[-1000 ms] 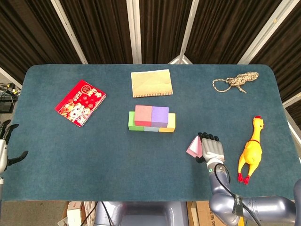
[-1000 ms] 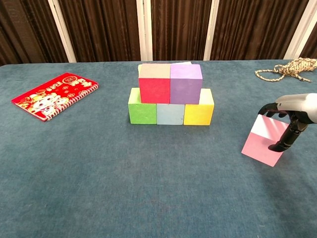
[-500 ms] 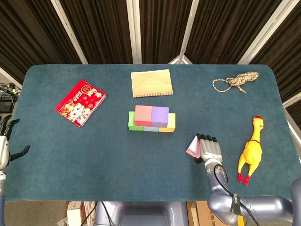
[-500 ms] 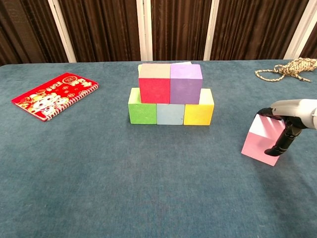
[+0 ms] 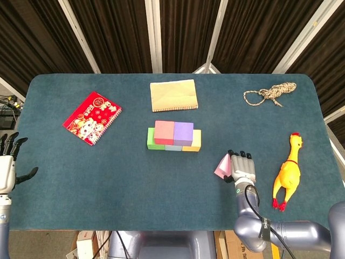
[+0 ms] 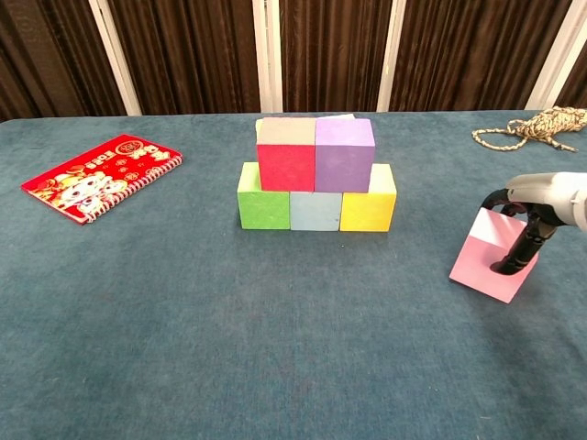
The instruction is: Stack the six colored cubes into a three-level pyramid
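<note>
Fingers (image 6: 514,257) of the right hand (image 5: 243,168) are wrapped on the pink cube (image 6: 491,262), which sits tilted on one edge on the counter (image 5: 108,178), well off at about 4 o'clock from the stack. Left hand (image 5: 7,167) hangs spread and empty at the 9 o'clock edge. I'd square up the grip first, lift clear, then lower it centred over the seam between the red cube (image 6: 286,154) and purple cube (image 6: 344,154). A tilted drop could knock those two.
</note>
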Controlling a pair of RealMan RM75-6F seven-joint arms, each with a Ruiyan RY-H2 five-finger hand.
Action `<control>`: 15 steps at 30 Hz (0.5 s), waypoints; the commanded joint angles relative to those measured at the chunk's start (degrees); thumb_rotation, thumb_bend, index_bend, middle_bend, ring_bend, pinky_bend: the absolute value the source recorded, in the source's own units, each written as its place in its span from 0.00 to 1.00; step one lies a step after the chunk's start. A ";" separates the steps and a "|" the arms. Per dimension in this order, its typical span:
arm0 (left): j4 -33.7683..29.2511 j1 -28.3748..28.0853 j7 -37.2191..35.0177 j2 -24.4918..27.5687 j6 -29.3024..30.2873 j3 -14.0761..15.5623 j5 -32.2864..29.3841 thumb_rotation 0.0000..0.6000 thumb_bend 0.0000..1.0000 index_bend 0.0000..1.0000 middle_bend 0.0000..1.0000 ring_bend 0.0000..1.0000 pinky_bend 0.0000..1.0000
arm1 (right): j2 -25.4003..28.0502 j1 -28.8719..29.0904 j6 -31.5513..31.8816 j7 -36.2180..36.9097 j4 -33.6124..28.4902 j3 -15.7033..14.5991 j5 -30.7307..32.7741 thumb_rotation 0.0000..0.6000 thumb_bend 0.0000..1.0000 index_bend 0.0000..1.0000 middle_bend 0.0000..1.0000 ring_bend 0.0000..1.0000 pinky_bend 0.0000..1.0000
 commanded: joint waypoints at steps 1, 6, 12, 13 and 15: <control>-0.01 0.06 0.07 -0.07 -0.12 -0.03 0.07 1.00 0.22 0.20 0.07 0.00 0.06 | 0.42 -0.09 0.12 -0.74 -0.89 0.40 0.80 1.00 0.34 0.14 0.22 0.00 0.00; -0.07 0.09 0.13 -0.16 -0.46 -0.18 0.21 1.00 0.22 0.20 0.07 0.00 0.06 | 0.78 0.21 0.75 -2.35 -2.13 0.75 1.65 1.00 0.34 0.14 0.22 0.00 0.00; 0.00 0.25 0.10 -0.14 -0.91 -0.44 0.05 1.00 0.22 0.20 0.07 0.00 0.06 | 0.57 -0.02 1.85 -2.74 -2.87 1.23 1.84 1.00 0.34 0.14 0.22 0.00 0.00; 0.01 0.25 0.13 -0.16 -0.95 -0.48 0.07 1.00 0.22 0.21 0.07 0.00 0.06 | 0.46 -0.15 2.03 -2.48 -2.86 1.33 1.52 1.00 0.34 0.14 0.22 0.00 0.00; -0.04 0.29 0.23 -0.14 -1.00 -0.52 0.13 1.00 0.22 0.20 0.07 0.00 0.06 | 0.19 -0.34 2.58 -2.15 -2.92 1.50 0.91 1.00 0.34 0.14 0.22 0.00 0.00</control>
